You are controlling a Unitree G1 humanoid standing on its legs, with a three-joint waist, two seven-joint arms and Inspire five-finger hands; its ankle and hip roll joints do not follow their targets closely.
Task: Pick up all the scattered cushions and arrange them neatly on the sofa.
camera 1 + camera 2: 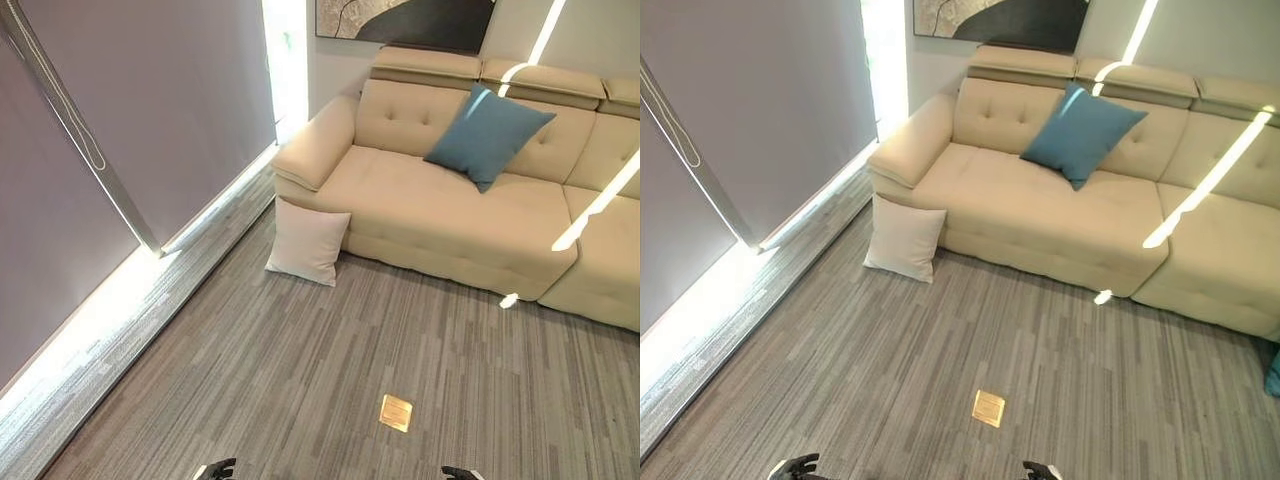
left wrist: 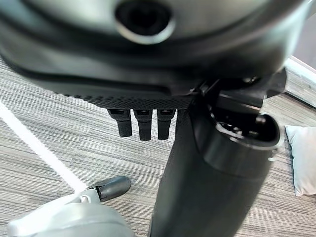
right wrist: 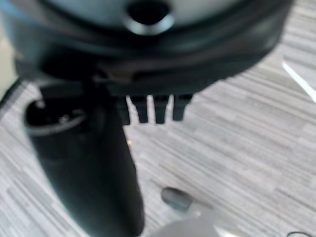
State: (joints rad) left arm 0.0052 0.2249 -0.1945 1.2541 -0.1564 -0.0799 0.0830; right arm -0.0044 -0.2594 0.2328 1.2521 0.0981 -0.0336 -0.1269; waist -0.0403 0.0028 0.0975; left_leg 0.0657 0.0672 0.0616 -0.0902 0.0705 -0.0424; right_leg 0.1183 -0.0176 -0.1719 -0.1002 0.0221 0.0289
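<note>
A cream cushion (image 1: 308, 241) stands on the carpet, leaning against the front of the beige sofa (image 1: 440, 215) below its left armrest. A teal cushion (image 1: 487, 135) rests tilted against the sofa's backrest. The edge of another teal cushion (image 1: 1274, 374) pokes in on the floor at the far right. My left hand (image 1: 218, 468) and right hand (image 1: 460, 473) hang low at the near edge, far from the cushions. In the left wrist view the left hand (image 2: 143, 126) has straight fingers and holds nothing, and the cream cushion (image 2: 302, 158) lies past it. The right hand (image 3: 155, 111) is likewise open and holds nothing.
Grey striped carpet (image 1: 300, 380) runs between me and the sofa. A brass floor plate (image 1: 396, 412) is set into it near my hands. A window with grey blinds (image 1: 150, 120) lines the left side, and a dark picture (image 1: 410, 20) hangs above the sofa.
</note>
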